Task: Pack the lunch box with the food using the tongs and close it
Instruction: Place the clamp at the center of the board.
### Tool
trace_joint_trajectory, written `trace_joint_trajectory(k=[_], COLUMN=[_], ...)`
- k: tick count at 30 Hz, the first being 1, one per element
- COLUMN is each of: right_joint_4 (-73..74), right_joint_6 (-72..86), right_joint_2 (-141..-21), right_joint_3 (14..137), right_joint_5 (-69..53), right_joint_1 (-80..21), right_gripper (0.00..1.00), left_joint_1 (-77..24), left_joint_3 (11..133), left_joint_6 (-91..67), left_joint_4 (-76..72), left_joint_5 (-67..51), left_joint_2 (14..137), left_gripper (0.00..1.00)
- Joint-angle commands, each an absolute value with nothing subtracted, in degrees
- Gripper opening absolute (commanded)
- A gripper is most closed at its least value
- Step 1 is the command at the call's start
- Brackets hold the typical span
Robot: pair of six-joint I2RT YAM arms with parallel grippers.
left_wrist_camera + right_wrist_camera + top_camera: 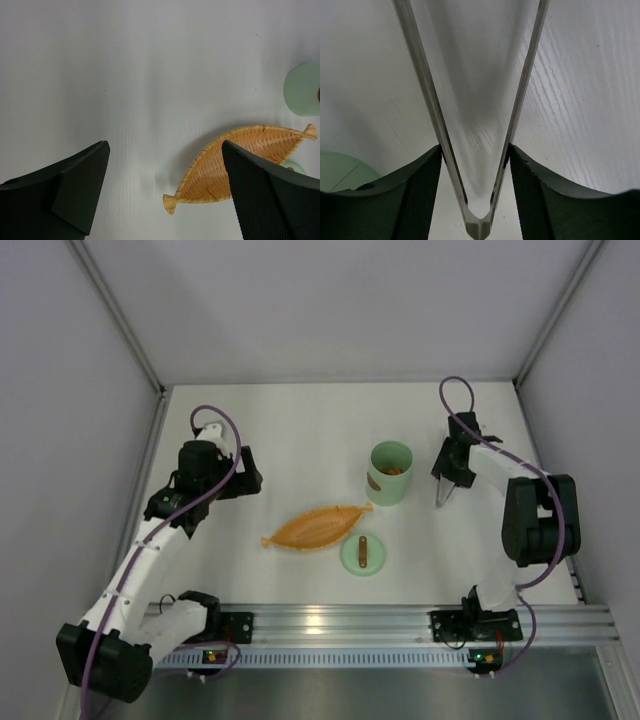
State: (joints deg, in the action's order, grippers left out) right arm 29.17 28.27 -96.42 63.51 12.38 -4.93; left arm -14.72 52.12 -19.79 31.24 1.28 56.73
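Observation:
The mint-green lunch box (390, 472) stands upright and uncovered at mid-table, with brownish food (394, 469) showing inside it. Its flat green lid (362, 553) with the brown bar handle lies on the table in front of it. The pale tongs (427, 95) sit in my right gripper (476, 150), whose fingers press on both spread arms just above the V joint. In the top view, the right gripper (447, 478) hangs just right of the lunch box, tongs (442, 497) pointing down at the table. My left gripper (165, 147) is open and holds nothing, left of the dish.
The orange woven leaf-shaped dish (318, 526) lies bare between the arms, its tail end (171, 202) near my left fingers. White walls close in the table on the left, back and right. An aluminium rail (330, 620) runs along the near edge.

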Motion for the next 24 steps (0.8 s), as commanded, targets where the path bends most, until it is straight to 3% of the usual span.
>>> trace_joint_trajectory(k=[1, 11, 24], right_joint_4=[24.9, 23.6, 33.7], right_joint_6=[28.7, 28.6, 27.3], right_joint_2=[-99.2, -98.3, -74.0], right_joint_3=[62.4, 60.3, 63.5], right_joint_5=[8.4, 5.5, 6.9], right_joint_1=[-3.8, -2.5, -3.0], right_gripper=[0.56, 0.69, 0.75], left_joint_1=[-14.6, -14.6, -14.6], left_joint_3=[53.0, 52.9, 52.9], left_joint_6=[-20.0, -20.0, -20.0], left_joint_4=[30.0, 29.9, 29.9], left_joint_5=[1.0, 1.1, 1.0], left_joint_2=[55.4, 55.4, 55.3], left_gripper=[0.99, 0.99, 0.99])
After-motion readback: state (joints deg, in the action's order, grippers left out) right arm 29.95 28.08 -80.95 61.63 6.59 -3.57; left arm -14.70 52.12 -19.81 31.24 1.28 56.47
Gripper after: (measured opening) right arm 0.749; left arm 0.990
